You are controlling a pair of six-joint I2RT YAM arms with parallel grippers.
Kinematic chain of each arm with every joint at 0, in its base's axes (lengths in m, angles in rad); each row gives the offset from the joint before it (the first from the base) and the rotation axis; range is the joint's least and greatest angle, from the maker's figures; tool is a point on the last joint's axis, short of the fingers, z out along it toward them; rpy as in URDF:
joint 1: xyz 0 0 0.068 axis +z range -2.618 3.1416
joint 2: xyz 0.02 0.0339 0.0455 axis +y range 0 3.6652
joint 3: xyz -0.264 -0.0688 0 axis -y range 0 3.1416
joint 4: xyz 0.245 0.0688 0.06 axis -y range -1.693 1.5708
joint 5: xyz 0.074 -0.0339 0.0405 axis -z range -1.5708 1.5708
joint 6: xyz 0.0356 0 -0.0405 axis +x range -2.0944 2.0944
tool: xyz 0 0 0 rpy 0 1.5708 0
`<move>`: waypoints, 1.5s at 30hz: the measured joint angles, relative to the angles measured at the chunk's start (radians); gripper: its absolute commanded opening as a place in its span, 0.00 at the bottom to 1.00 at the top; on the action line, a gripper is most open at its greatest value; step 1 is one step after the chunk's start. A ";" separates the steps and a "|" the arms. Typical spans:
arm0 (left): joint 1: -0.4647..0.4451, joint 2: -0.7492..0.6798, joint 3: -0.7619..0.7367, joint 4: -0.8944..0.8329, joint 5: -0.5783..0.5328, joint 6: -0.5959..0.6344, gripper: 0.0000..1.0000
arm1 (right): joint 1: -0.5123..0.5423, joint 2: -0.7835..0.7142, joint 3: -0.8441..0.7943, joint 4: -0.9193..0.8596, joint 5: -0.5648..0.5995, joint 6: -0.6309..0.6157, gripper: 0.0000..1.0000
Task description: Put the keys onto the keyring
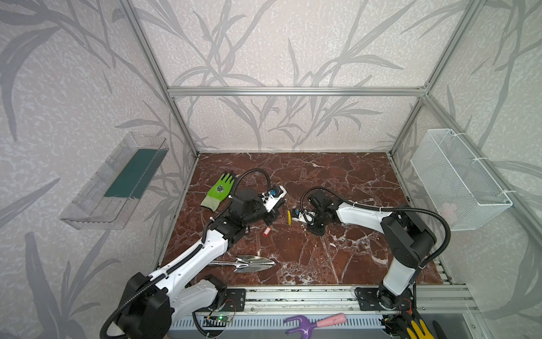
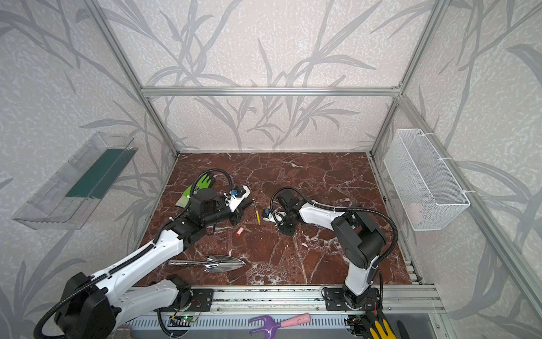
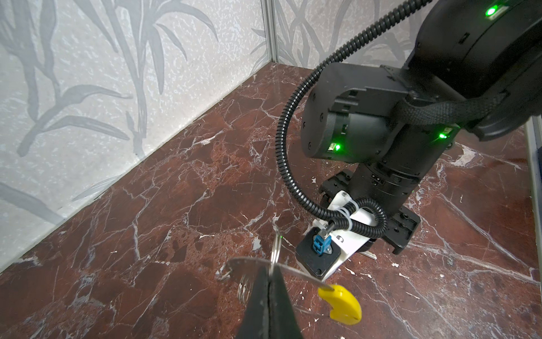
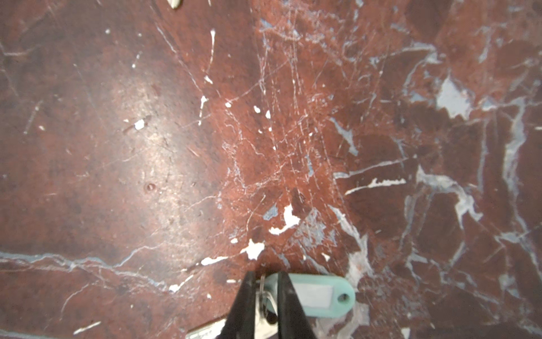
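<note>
My left gripper (image 3: 270, 271) is shut on the keyring (image 3: 305, 277), a thin grey hoop seen edge-on with a yellow segment (image 3: 341, 302). It holds the hoop just above the table; in both top views the yellow segment (image 1: 289, 217) (image 2: 257, 216) hangs between the two arms. My right gripper (image 4: 267, 289) points down at the table, its jaws closed round the head and small ring of the key with the mint-green tag (image 4: 318, 293). The tag sticks out to one side. The key with the red tag (image 1: 266, 232) (image 2: 240, 230) lies loose on the table under the left wrist.
A green glove (image 1: 220, 190) lies behind the left arm and a shiny steel trowel (image 1: 252, 262) lies in front of it. A white mesh basket (image 1: 457, 179) hangs on the right wall, a clear bin (image 1: 111, 182) on the left. A purple and pink hand fork (image 1: 313, 323) lies beyond the front rail.
</note>
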 measured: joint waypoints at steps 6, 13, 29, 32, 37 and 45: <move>0.000 0.000 0.000 0.000 0.000 0.000 0.00 | -0.004 0.000 0.000 -0.007 0.002 0.001 0.19; 0.000 0.000 0.000 0.000 0.000 0.000 0.00 | -0.010 -0.005 0.000 -0.011 0.009 0.000 0.16; 0.000 0.000 0.000 0.000 0.000 0.000 0.00 | -0.033 -0.026 -0.001 -0.041 -0.018 -0.005 0.18; 0.000 0.000 0.000 0.000 0.000 0.000 0.00 | -0.033 -0.026 -0.001 -0.045 -0.020 -0.005 0.17; 0.000 0.000 0.000 0.000 0.000 0.000 0.00 | -0.033 -0.023 -0.001 -0.051 -0.029 -0.005 0.16; 0.000 0.002 0.000 0.000 0.000 0.000 0.00 | -0.033 -0.016 -0.001 -0.053 -0.028 -0.004 0.08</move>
